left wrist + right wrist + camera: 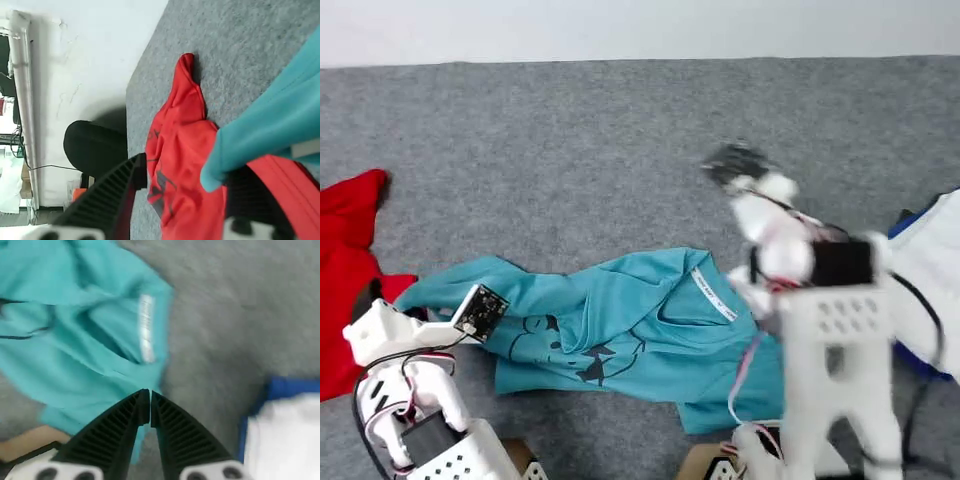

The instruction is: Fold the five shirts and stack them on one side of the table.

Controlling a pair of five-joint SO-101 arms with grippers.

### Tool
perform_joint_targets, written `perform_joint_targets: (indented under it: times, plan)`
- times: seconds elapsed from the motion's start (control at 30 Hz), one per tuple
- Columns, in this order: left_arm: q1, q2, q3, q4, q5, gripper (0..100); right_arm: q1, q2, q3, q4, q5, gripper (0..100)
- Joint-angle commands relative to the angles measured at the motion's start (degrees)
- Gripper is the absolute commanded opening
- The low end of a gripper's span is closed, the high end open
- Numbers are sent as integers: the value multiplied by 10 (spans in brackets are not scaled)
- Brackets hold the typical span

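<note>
One teal shirt [620, 310] is lying crumpled: left gripper [187, 172] sitting spread at its left sleeve, right gripper [150, 392] hovering pressed together; flattening first is seeming wise.

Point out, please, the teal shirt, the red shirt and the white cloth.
teal shirt [620, 320]: high view, its middle, above the dark print.
red shirt [185, 130]: left wrist view, its crumpled middle.
white cloth [287, 440]: right wrist view, its flat top.
</note>
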Motion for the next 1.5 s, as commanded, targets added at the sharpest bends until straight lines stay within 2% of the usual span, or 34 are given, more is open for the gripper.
perform_joint_targets:
  times: [0.0,0.13,0.27,0.47,0.53,0.77,1.0,1.33,1.47]
  plan:
    - [0,-7,-4,3,-3,246,-97,90,-75,6,-10,10]
    - [4,-7,-4,1,-3,246,-160,196,-124,2,41,15]
    - [7,-8,-5,0,-4,246,-189,299,-165,7,93,27]
    - [14,-8,-6,0,-5,245,-230,420,-256,8,142,190]
    - [15,-8,-6,0,-5,245,-248,457,-295,8,152,214]
    - [15,-8,-6,0,-5,245,-289,587,-445,7,168,213]
    - [15,-8,-4,0,-5,235,-297,701,-553,8,168,212]
    - [16,-8,-4,0,-4,231,-304,751,-575,9,168,211]
    - [16,-8,-4,0,-4,231,-304,753,-573,9,168,151]
